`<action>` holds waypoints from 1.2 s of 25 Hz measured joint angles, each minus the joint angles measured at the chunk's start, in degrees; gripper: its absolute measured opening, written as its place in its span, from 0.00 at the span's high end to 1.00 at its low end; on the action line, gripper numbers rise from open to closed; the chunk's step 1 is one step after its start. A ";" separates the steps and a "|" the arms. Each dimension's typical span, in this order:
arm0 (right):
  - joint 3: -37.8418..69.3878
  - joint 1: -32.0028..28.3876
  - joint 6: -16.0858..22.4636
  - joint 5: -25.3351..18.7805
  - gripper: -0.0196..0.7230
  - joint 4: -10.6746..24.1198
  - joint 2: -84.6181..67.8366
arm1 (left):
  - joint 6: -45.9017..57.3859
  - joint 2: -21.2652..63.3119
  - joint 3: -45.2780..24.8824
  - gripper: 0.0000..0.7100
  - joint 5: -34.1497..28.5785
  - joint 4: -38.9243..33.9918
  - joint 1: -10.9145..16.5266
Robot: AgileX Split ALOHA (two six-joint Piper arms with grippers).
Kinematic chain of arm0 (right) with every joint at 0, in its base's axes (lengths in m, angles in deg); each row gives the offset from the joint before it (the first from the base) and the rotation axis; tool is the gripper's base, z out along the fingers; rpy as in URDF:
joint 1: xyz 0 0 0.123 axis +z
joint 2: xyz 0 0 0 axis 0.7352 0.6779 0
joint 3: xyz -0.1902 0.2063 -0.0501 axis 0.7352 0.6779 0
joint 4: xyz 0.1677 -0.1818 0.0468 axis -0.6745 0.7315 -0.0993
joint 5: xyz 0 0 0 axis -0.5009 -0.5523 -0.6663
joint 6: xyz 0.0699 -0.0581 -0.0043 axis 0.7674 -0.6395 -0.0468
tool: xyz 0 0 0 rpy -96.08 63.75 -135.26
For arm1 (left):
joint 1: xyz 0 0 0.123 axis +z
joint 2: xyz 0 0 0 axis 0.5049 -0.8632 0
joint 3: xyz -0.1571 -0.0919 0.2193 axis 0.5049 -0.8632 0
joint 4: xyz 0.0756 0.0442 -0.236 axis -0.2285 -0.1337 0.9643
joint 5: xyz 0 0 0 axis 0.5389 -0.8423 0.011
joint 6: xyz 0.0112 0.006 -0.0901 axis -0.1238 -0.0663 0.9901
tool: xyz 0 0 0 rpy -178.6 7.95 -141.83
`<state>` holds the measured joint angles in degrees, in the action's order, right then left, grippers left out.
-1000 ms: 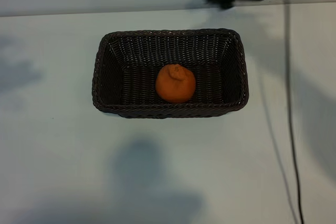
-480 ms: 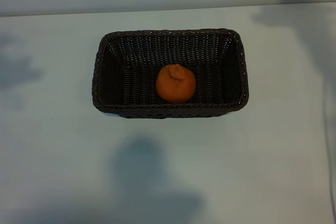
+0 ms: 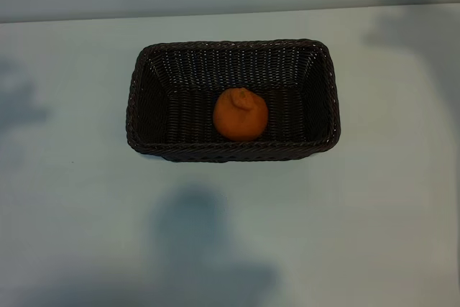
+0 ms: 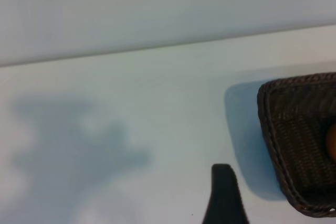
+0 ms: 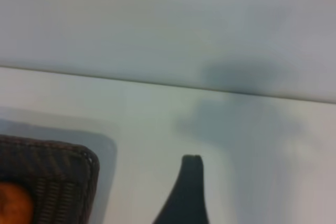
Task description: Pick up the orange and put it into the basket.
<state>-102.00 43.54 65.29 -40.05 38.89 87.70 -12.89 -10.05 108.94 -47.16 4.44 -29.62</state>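
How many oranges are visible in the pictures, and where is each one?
1. The orange lies inside the basket, right of its middle, near the front wall in the exterior view. Nothing appears hidden under it.

orange (image 3: 240,114) fruit, dk brown woven basket (image 3: 140,98)

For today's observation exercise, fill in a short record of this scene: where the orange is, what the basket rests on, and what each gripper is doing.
orange: inside the basket, near the middle of its floor, knob up
basket: dark woven, rectangular, on the pale table
left gripper: beside the basket, holding nothing, one finger in view
right gripper: beside the basket, holding nothing, one finger in view
task state: orange already in the basket
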 joint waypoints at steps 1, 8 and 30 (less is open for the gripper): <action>0.00 0.00 0.00 -0.31 0.10 0.00 -1.66 | 0.00 1.37 0.00 0.25 -0.26 -0.01 0.00; 0.00 0.00 -0.15 -2.94 0.12 0.45 -13.05 | -0.05 9.80 0.05 0.25 -2.44 -0.76 0.00; 11.83 1.69 -0.14 -11.72 0.16 2.37 -41.89 | 5.70 31.74 -0.68 0.25 -12.73 -3.64 -1.51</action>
<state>-90.17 45.22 65.14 -51.77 41.26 45.81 -7.20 21.68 108.25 -59.89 0.80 -31.13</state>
